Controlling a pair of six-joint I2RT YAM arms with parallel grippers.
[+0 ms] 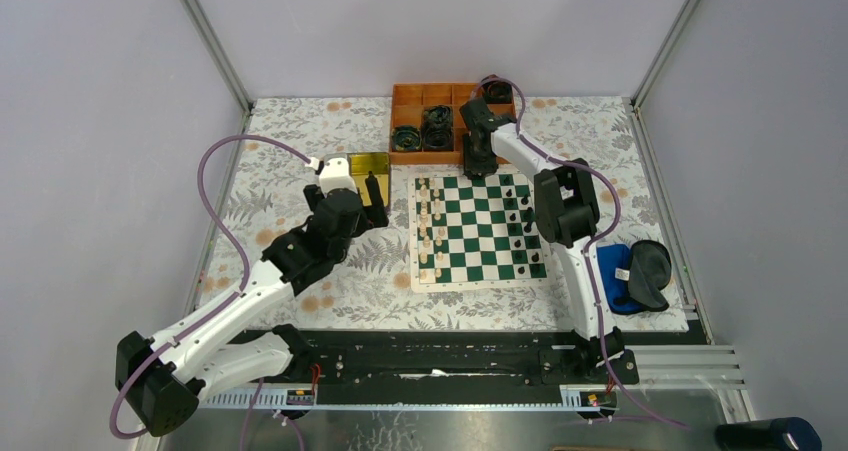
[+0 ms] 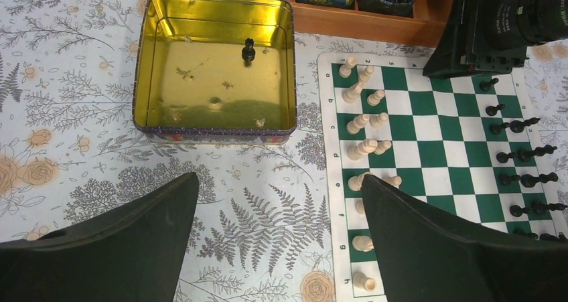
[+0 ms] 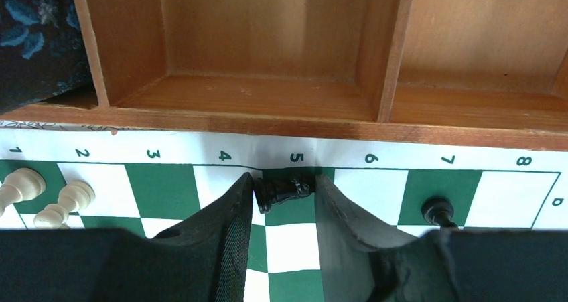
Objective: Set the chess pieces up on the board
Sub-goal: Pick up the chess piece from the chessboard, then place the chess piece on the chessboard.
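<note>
Currently right gripper fingers bracket a black piece lying sideways at the board's far edge; grip not discernible. Left gripper fingers wide open, empty. Risk: the lying piece may roll out under an off-centre pinch.

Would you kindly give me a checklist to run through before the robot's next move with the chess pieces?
1. Black piece sits between the fingers of the right hand: ok.
2. That piece is upright: not ok, it is turned sideways over the board.
3. Grip on it is firm: cannot tell.
4. Left hand is open and empty: ok.
5. Tin is emptied: not ok, a lone chessman stands inside.
6. Clearance from the tray just beyond the right hand: cannot tell.
</note>
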